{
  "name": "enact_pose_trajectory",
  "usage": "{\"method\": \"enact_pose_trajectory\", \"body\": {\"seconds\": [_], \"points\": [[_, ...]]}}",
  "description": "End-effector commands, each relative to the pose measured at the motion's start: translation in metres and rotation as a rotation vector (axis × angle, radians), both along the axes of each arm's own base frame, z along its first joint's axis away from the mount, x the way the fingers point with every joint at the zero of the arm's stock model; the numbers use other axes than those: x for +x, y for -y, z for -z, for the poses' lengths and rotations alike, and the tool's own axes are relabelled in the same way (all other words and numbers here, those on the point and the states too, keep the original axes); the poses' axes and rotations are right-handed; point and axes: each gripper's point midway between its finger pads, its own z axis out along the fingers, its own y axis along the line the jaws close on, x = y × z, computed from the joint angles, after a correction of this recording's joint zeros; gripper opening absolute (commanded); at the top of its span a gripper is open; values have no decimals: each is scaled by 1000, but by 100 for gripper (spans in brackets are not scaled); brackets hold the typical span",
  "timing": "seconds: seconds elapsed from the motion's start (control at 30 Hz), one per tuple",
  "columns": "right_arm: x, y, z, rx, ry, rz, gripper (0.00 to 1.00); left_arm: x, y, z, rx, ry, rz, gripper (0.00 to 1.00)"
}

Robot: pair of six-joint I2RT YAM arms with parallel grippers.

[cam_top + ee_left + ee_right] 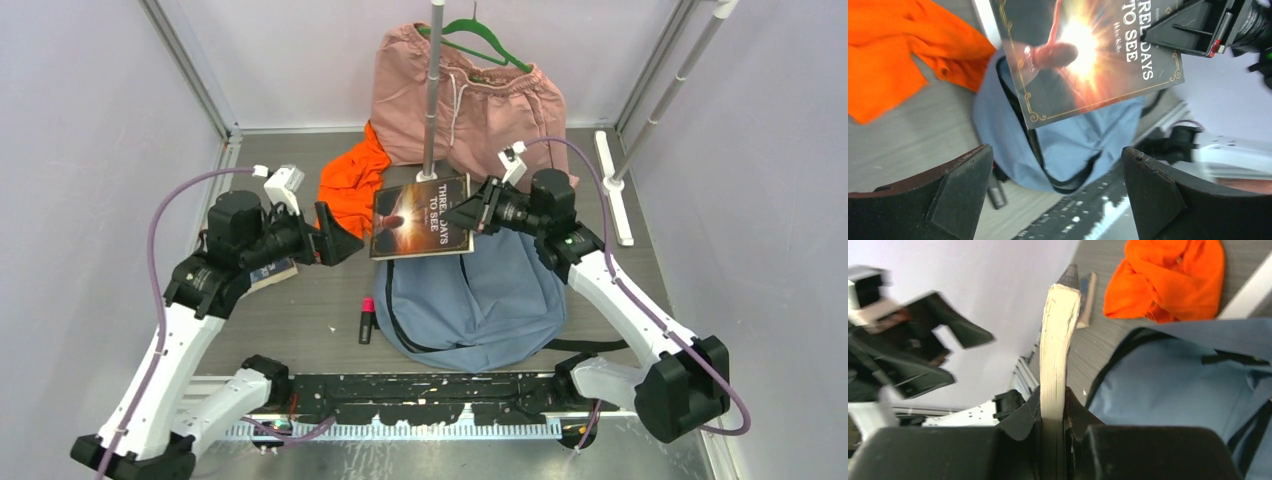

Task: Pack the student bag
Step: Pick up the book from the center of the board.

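The grey-blue student bag lies flat at the table's middle, its black zipper partly open; it also shows in the left wrist view and right wrist view. My right gripper is shut on the right edge of a dark book titled "Three Days to See" and holds it above the bag's far end. In the right wrist view the book's page edge sits clamped between the jaws. My left gripper is open and empty, left of the book.
An orange garment lies left of the book. Pink shorts hang on a green hanger on a grey stand pole. A black-and-pink marker lies left of the bag. Another book lies under the left arm.
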Motion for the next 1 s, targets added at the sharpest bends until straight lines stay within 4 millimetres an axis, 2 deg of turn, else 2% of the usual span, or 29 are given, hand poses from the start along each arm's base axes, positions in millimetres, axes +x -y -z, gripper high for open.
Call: {"method": "enact_pose_trajectory", "body": {"seconds": [0.0,0.03,0.1,0.2,0.3,0.57,0.7,0.87,0.97], "points": [[-26,3,-89,321,231,-176,1,-15,26,-12,-385,-206,165,100],[-28,5,-94,365,226,-189,1,-12,28,-16,-493,-276,175,99],[-32,6,-103,441,220,-229,1,-1,29,-18,-623,-307,199,98],[-35,5,-111,544,184,-278,1,5,29,-13,-697,-322,223,97],[-46,8,-126,683,180,-368,1,5,31,-16,-744,-316,256,98],[-47,-8,-114,647,131,-459,1,-13,33,-45,-741,-203,394,98],[-47,-14,-111,645,118,-472,1,-8,33,-51,-743,-197,399,96],[-50,-26,-103,643,82,-503,1,-4,34,-54,-799,-198,405,84],[-52,-31,-100,637,68,-522,1,-2,33,-55,-815,-189,387,65]]}}
